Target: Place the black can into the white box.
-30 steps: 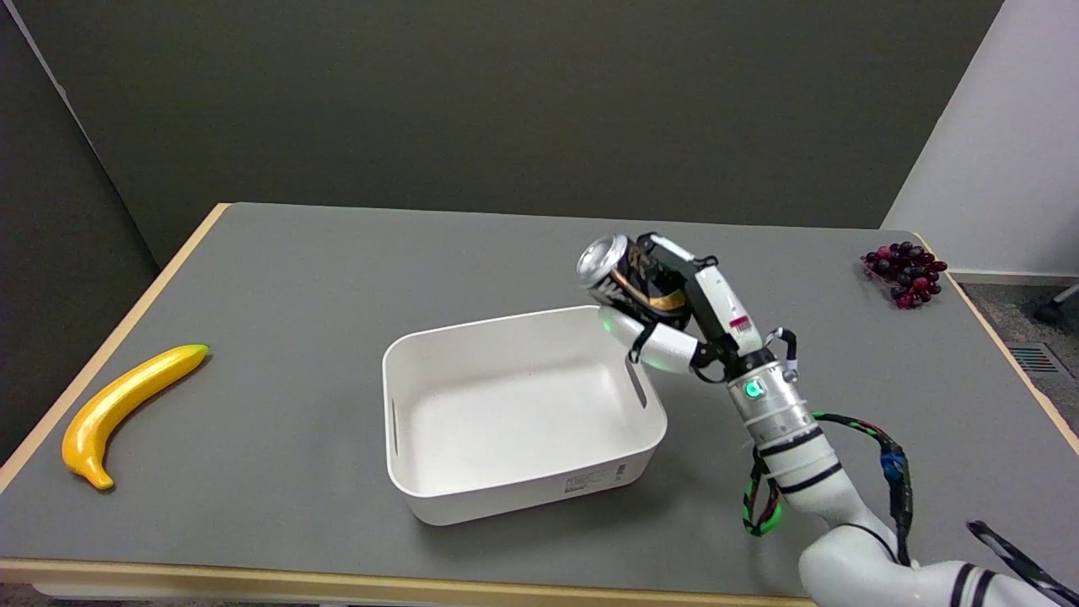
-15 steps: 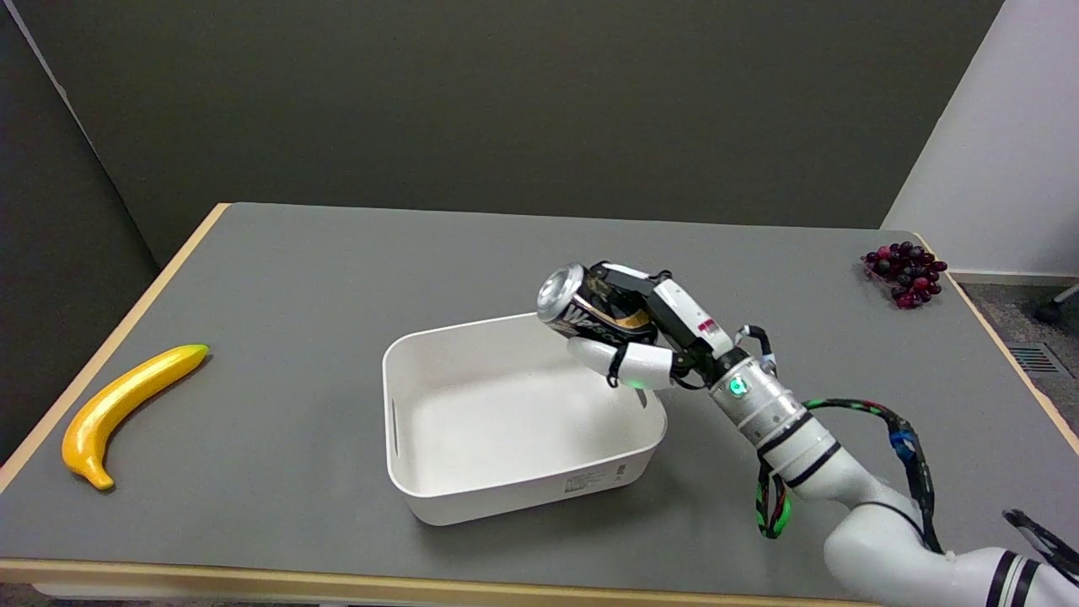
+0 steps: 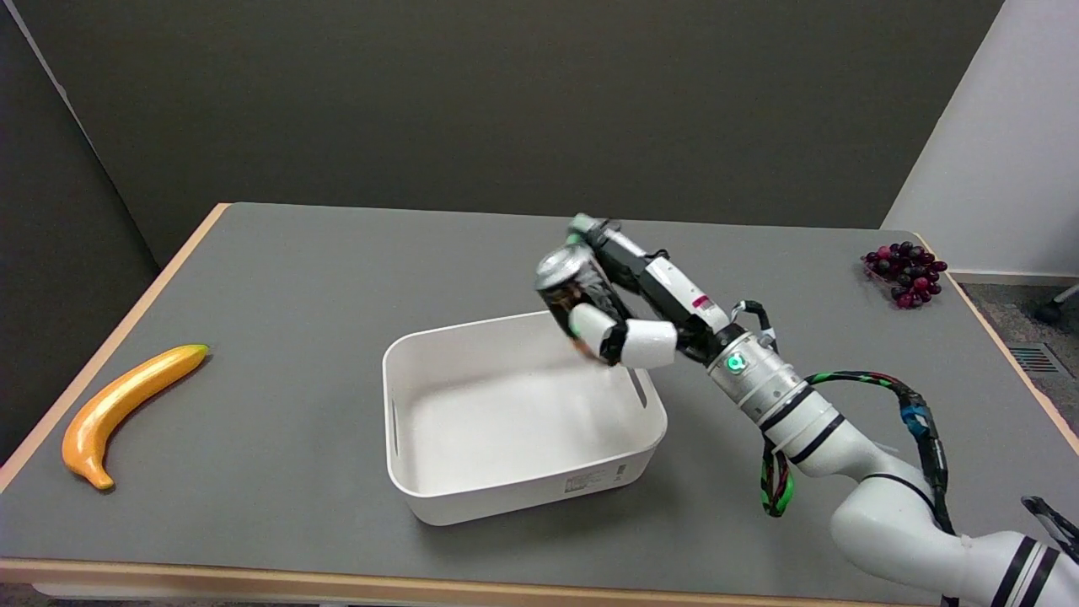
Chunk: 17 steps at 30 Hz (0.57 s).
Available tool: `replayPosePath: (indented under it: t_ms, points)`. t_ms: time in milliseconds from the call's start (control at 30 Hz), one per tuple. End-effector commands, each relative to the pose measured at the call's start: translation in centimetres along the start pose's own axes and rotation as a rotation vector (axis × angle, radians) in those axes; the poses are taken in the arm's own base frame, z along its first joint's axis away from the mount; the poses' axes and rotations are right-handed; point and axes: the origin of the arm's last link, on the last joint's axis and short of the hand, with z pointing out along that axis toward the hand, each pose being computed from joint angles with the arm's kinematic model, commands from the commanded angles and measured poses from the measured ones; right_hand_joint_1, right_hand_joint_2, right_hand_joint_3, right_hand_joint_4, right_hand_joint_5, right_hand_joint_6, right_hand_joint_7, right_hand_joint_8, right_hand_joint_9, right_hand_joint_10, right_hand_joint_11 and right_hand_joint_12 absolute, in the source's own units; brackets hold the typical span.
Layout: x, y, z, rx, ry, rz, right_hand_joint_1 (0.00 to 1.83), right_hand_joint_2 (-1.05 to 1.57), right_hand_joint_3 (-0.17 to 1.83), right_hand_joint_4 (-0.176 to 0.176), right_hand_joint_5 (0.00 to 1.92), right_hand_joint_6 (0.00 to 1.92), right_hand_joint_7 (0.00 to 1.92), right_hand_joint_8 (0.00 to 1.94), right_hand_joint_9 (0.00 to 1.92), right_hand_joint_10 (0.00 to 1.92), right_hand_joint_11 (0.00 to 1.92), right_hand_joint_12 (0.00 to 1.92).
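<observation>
The black can with a silver top hangs tilted in the air above the far right corner of the white box, top end pointing up and left. My right hand holds it from the right. The thumb lies across the can's lower end, and the other fingers stretch out along its far side. The can is slightly blurred. The box stands open and holds nothing, at the middle of the grey table.
A yellow banana lies near the table's left edge. A bunch of dark red grapes sits at the far right corner. My right arm crosses the table's near right part.
My right hand has carried the can left from beside the box's far right corner to above it. The can has tipped more upright, and the upper fingers have straightened.
</observation>
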Motion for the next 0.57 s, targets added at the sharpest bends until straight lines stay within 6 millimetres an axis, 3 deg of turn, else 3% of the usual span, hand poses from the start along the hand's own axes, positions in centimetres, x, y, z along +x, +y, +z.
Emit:
replayPosePath:
  t_ms: [33, 267, 367, 567]
  points:
    - [2.2, -0.6, -1.1, 0.086, 0.094, -0.042, 0.57, 0.59, 0.79, -0.090, 0.00, 0.04, 0.00, 0.00, 0.00, 0.27, 0.07, 1.29]
    - [3.1, -0.7, -0.9, 0.103, 0.113, -0.050, 0.55, 0.60, 0.70, -0.086, 0.00, 0.00, 0.00, 0.00, 0.00, 0.30, 0.12, 1.32]
    - [4.5, -0.6, -1.4, 0.141, 0.189, -0.065, 0.53, 0.60, 0.70, -0.084, 0.00, 0.00, 0.00, 0.00, 0.00, 0.29, 0.12, 1.32]
    - [10.1, -0.3, -4.6, 0.278, 0.516, -0.081, 0.49, 0.59, 0.71, -0.087, 0.00, 0.00, 0.00, 0.00, 0.00, 0.00, 0.00, 1.14]
